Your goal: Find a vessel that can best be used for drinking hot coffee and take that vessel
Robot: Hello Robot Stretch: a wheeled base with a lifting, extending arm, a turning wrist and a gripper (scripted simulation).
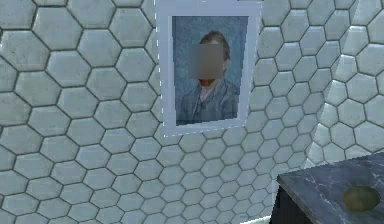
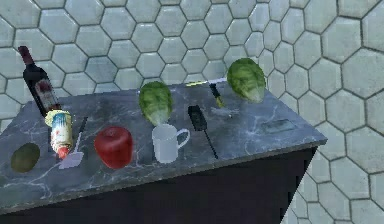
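Though its inside is hidden, a white mug (beside an apple) stands.

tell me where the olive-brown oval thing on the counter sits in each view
forward view: the olive-brown oval thing lies in the bottom right corner, on the dark marble counter.
arm side view: it lies at the far left, near the counter's front edge.
shared landmark: the dark marble counter against the hexagon-tiled wall.
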